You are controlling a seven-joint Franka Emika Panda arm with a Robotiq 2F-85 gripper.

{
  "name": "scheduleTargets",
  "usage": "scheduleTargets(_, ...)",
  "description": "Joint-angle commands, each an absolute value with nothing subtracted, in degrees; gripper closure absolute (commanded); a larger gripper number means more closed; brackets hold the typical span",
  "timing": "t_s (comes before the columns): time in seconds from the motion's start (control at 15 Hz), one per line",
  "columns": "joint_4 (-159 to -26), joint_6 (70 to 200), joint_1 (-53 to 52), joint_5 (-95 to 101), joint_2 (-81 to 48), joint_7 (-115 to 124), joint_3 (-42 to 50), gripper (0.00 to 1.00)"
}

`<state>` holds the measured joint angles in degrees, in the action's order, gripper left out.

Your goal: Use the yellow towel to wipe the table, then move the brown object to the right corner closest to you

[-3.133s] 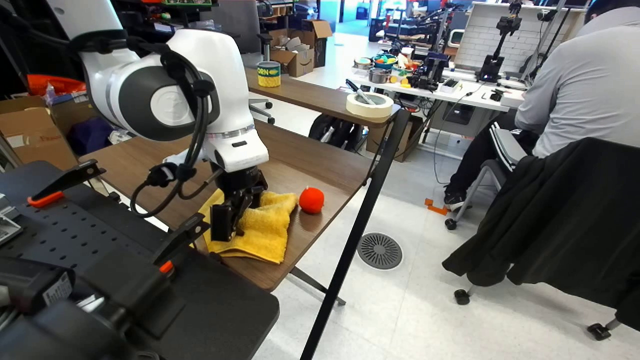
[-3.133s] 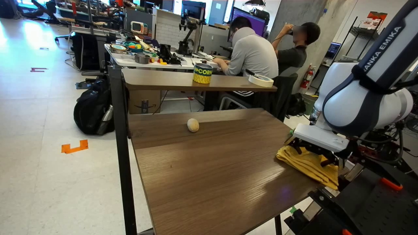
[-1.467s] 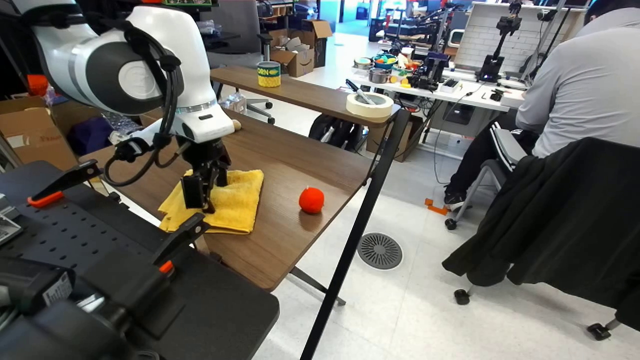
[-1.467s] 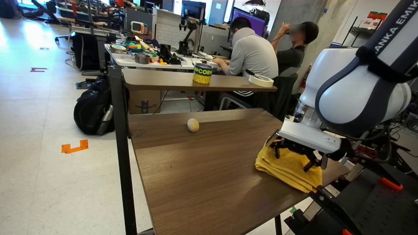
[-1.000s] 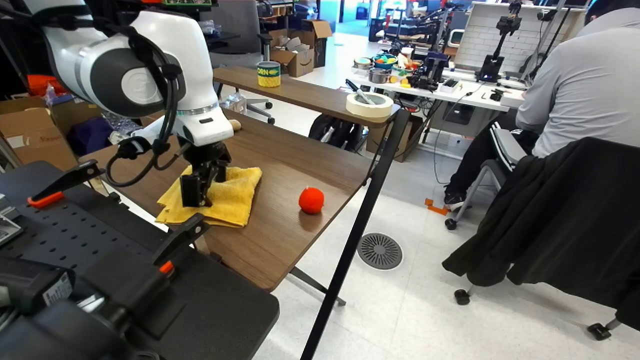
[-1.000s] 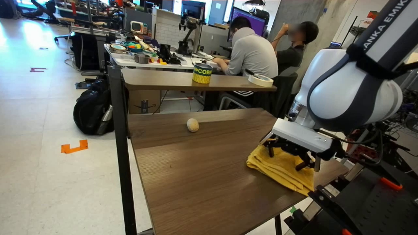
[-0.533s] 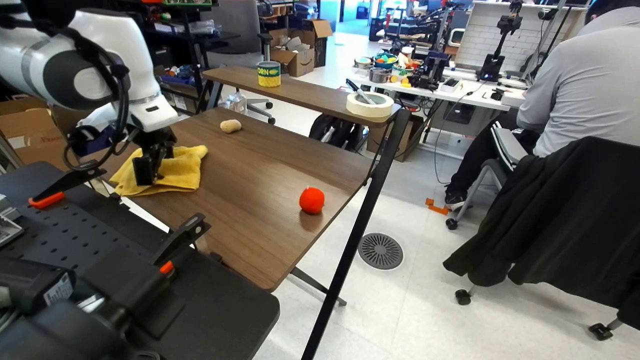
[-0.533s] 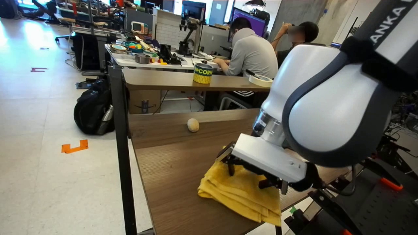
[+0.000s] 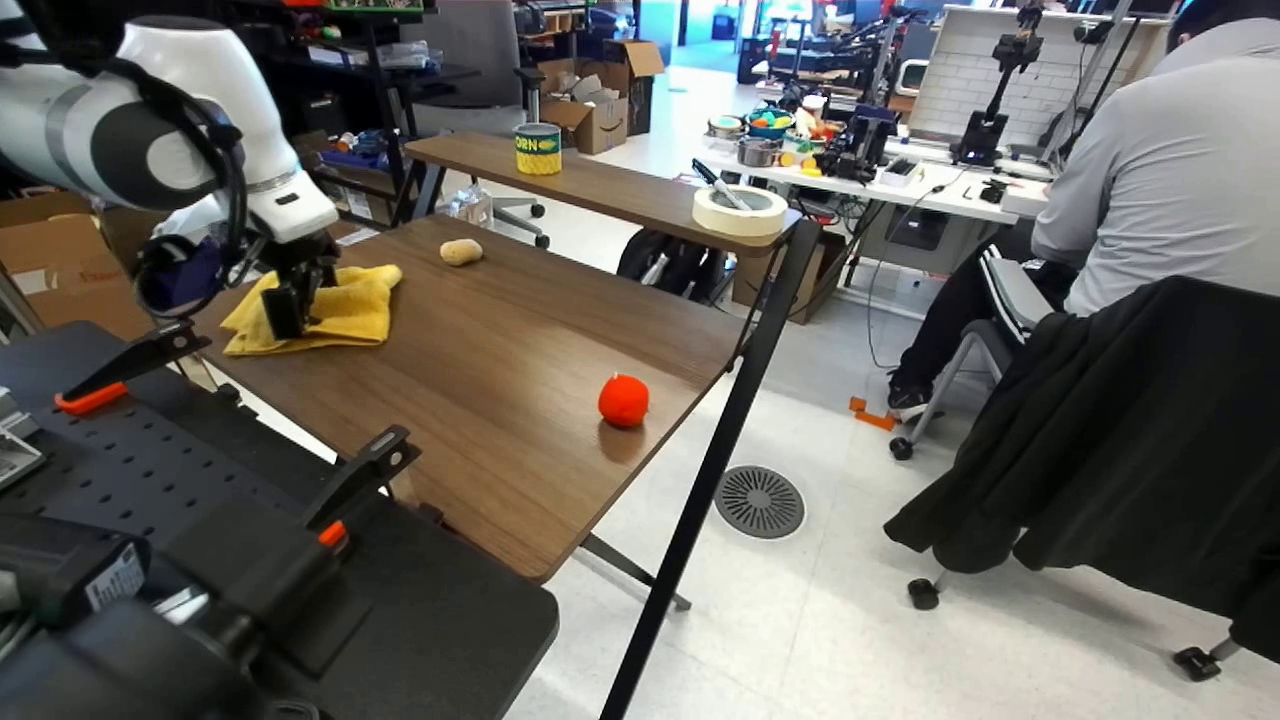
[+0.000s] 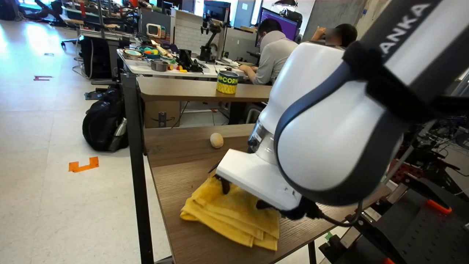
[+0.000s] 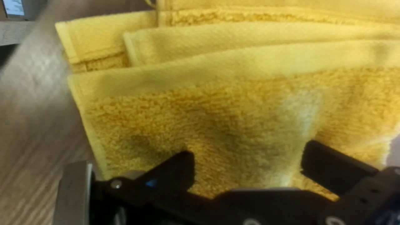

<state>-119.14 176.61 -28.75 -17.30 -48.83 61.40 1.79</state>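
Arm (image 10: 329, 143) bent downward; jaws spread wide apart, pointing down.

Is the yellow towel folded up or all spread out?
Folded. In the wrist view, the yellow towel shows several edges stacked in layers.

Both exterior views are bright. In an exterior view, glare whitens the floor (image 10: 34, 40) at upper left. In an exterior view, a pale sheen lies on the table (image 9: 542, 345) near centre and the red ball (image 9: 624, 402) drops a soft shadow. The wrist view is blurred, the yellow towel (image 11: 237, 103) mottled with shadow, pale-streaked right of centre.
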Motion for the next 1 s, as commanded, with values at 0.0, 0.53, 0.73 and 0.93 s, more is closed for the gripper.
scheduleTargets(0.0, -113.9, 176.5, -20.6, -20.0, -53.2, 61.6, 2.8, 0.0)
scheduleTargets(0.53, -112.3, 176.6, -12.2, -20.6, -54.0, 59.8, 0.4, 0.0)
scheduleTargets(0.73, -114.6, 178.4, -17.3, -19.7, -52.7, 57.6, -1.3, 0.0)
scheduleTargets(0.93, -115.4, 179.5, -24.5, -19.2, -52.6, 56.7, -1.8, 0.0)
